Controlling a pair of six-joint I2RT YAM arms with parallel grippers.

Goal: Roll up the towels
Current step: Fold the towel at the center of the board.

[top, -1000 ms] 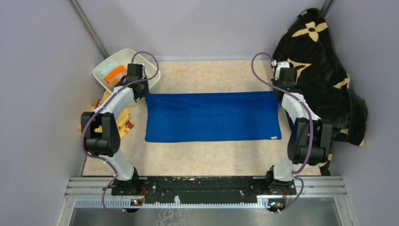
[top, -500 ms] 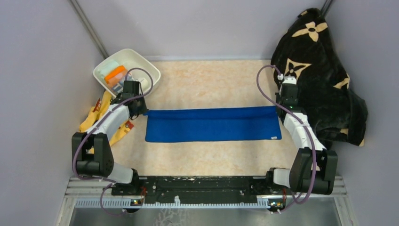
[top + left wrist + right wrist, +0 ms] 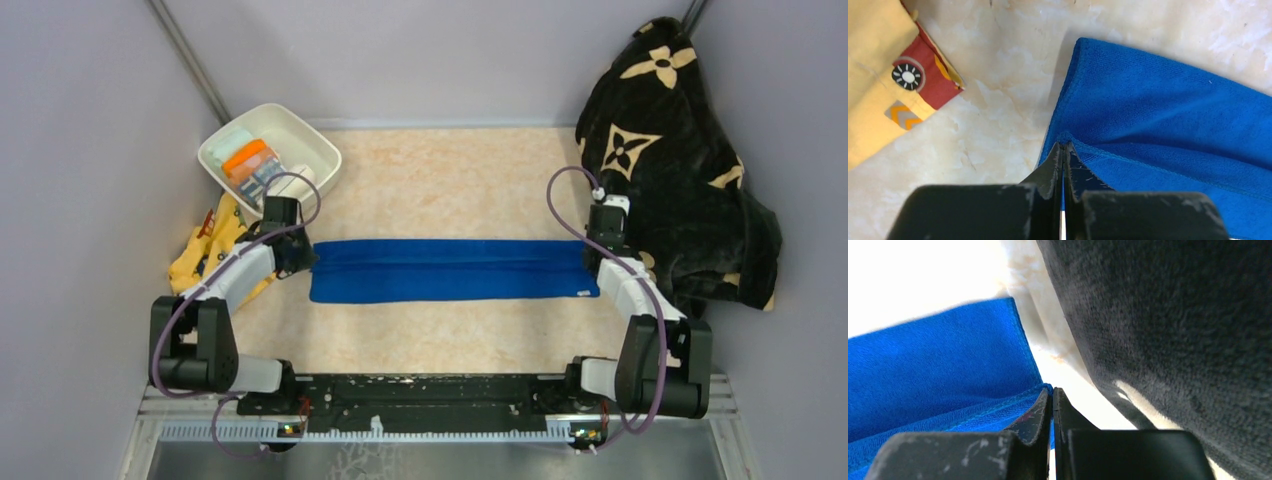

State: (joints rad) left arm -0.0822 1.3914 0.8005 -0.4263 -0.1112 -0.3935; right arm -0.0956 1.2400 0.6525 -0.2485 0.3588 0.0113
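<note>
The royal blue towel (image 3: 450, 270) lies across the middle of the table as a long narrow band, its far edge folded toward the near edge. My left gripper (image 3: 303, 258) is shut on the towel's left corner; in the left wrist view the corner (image 3: 1068, 137) sits pinched at the fingertips (image 3: 1064, 146). My right gripper (image 3: 592, 255) is shut on the right corner (image 3: 1046, 388), with the towel (image 3: 938, 365) spreading left. The cream-white towel and the lettered towel lie in the white tub (image 3: 268, 160).
A large black blanket with cream flowers (image 3: 680, 170) is heaped at the right, close beside my right gripper (image 3: 1173, 340). A yellow printed cloth (image 3: 215, 250) lies at the left, also in the left wrist view (image 3: 883, 80). Walls close in on both sides.
Both grippers have drawn the towel's far edge toward me, over the towel. The blue band has narrowed from a wide rectangle to a thin strip.
</note>
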